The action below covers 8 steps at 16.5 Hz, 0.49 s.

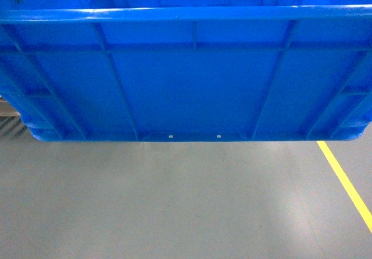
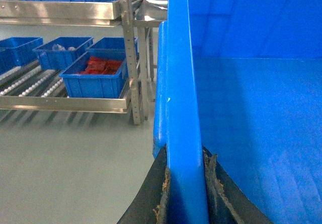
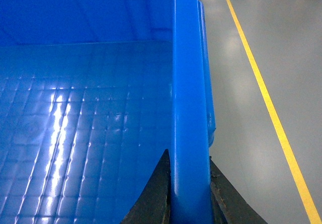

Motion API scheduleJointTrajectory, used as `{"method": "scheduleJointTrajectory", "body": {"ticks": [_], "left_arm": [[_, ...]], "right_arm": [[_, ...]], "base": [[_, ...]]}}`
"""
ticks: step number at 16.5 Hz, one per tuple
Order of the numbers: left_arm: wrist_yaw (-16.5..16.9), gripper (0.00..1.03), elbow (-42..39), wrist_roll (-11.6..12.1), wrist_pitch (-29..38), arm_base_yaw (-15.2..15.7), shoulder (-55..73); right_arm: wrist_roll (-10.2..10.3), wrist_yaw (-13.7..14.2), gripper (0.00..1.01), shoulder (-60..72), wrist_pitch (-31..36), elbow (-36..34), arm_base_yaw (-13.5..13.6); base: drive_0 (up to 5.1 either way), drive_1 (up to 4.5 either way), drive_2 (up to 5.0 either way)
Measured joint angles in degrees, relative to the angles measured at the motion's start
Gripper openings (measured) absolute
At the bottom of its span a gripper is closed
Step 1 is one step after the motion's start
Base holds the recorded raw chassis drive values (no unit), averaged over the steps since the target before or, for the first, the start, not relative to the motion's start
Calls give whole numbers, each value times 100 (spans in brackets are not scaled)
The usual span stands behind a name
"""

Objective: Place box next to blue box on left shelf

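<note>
The box (image 1: 186, 78), a large bright-blue ribbed crate, hangs above the floor and fills the upper half of the head view. My left gripper (image 2: 186, 163) is shut on the box's left rim (image 2: 182, 83), one dark finger on each side of the wall. My right gripper (image 3: 188, 163) is likewise shut on the right rim (image 3: 190, 73). The box's gridded inside (image 3: 90, 123) holds nothing. The left shelf (image 2: 30, 83), with white roller rails, stands off to the left across the floor. Several smaller blue boxes sit on it, the nearest (image 2: 95, 78) holding red items.
A steel upright post (image 2: 132, 58) marks the shelf's right corner, with a steel lip (image 2: 65, 103) along its front. An upper tier (image 2: 60, 10) carries more blue bins. A yellow floor line (image 1: 346, 180) runs along the right. Grey floor (image 1: 174, 201) lies below the box.
</note>
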Motion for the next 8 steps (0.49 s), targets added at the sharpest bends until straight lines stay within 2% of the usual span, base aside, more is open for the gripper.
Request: {"method": "scheduleJointTrajectory", "body": {"ticks": [8], "left_arm": [[-2, 11, 0, 2, 2, 0, 0]], "right_arm": [[0, 0, 9, 0, 33, 0, 2]], "base": [[-7, 401, -414]]}}
